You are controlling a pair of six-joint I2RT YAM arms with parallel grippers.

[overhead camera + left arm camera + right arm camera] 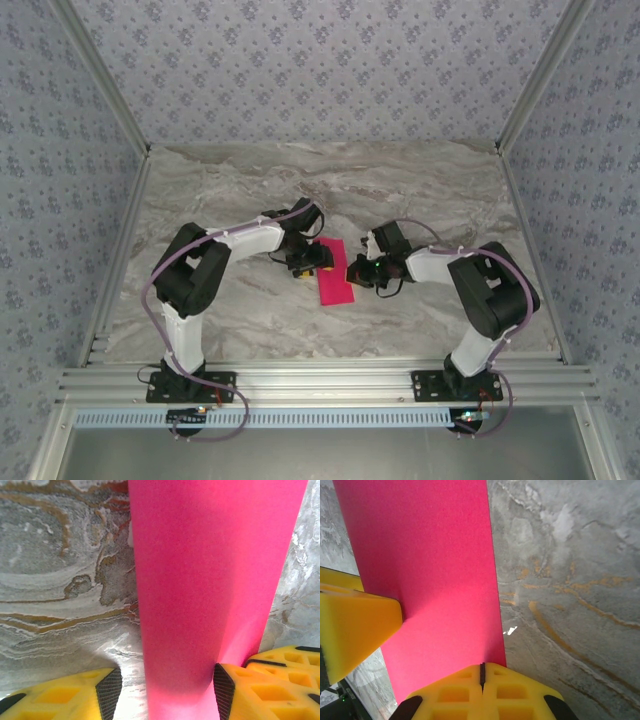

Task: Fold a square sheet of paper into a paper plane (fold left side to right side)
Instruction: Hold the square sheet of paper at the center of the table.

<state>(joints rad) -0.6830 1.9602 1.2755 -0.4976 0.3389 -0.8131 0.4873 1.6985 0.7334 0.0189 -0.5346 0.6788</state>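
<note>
The square sheet of paper [333, 284] lies flat on the marble table as a narrow magenta-pink rectangle. The paper plane is out of view. My left gripper [308, 262] stands open about midway along the sheet's left edge. In the left wrist view the sheet [210, 580] runs between its jaws [167, 692]: the right pad [224, 690] is over the paper and the left pad [111, 692] stands apart over bare table. My right gripper [358, 272] is shut, its joined tips [481, 672] resting over the sheet [425, 570] at its right edge, with nothing seen between them.
The marble tabletop [420, 190] stretches open behind and to both sides of the paper. Patterned walls and aluminium rails [320, 380] frame it. The left gripper's yellow finger [355, 625] shows over the sheet's left edge in the right wrist view.
</note>
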